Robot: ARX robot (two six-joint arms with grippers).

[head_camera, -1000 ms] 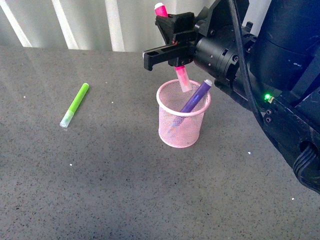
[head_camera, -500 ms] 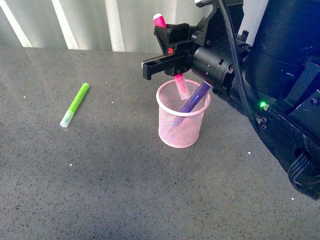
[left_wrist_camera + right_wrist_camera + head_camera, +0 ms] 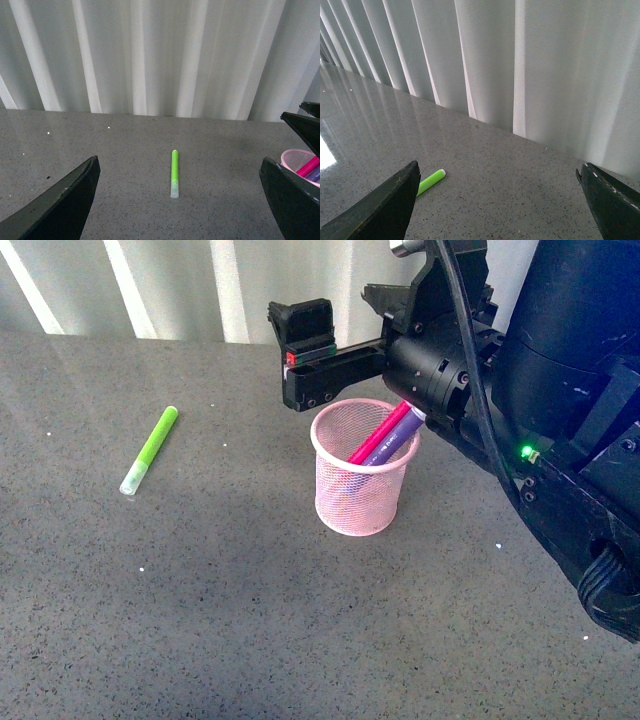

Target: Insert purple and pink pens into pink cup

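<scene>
Front view shows the right gripper (image 3: 335, 350) spread empty just above the pink cup (image 3: 355, 502); pink pen (image 3: 383, 433) and purple pen (image 3: 393, 444) both lean inside. Insertion looks complete.

even, soft daylight; glare on the table (image 3: 350, 115); all views sharp

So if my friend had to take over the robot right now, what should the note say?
Right gripper: open, empty, above the pink cup.
Left gripper: open, empty, facing the green pen on the table.
Pink pen and purple pen: both in the cup, leaning on its rim.
Done: both pens are in.
Left: just pull the right arm away. Leave the green pen alone.
</scene>
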